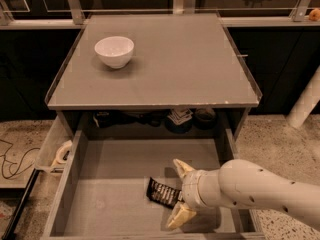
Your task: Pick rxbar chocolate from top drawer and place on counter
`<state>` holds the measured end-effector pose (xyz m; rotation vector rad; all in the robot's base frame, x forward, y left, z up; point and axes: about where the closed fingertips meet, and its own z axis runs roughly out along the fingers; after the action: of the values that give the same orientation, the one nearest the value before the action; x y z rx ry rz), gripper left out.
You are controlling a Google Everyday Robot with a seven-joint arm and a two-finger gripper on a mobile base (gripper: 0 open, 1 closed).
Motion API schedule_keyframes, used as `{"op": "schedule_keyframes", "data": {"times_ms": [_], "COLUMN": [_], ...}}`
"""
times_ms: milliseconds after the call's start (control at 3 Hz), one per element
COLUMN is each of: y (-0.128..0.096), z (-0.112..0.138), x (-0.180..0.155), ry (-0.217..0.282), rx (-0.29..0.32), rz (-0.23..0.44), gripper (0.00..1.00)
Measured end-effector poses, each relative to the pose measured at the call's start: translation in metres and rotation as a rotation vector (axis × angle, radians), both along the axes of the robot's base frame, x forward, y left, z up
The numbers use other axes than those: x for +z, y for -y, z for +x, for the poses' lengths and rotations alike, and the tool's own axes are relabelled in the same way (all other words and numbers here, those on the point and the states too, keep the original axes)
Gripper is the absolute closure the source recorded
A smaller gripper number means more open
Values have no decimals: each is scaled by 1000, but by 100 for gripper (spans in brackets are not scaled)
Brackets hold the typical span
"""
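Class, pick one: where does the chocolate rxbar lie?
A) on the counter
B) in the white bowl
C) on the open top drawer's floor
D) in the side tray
C: the rxbar chocolate lies on the top drawer floor, the gripper open astride its right end.

Soft light comes from overhead, and the surface takes it evenly, matte grey with no hot spots. The white bowl is the brightest thing here and drops a faint shadow on its near side. Tiny glints dot the rim at the near edge. The far side goes almost black. The far end of the drawer sits in deep shade, and its floor lightens toward us. The end effector, near right in the drawer, has its pale fingers spread and throws a dark patch beneath it.
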<state>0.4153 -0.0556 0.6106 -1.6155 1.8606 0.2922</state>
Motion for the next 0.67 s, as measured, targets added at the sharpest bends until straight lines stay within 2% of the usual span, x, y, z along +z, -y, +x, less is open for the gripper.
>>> {"op": "schedule_keyframes", "data": {"times_ms": [667], "y": [-4], "z": [6], "x": [-20], "ry": [-41], "rx": [-31], "rz": [20], "gripper": [0]}}
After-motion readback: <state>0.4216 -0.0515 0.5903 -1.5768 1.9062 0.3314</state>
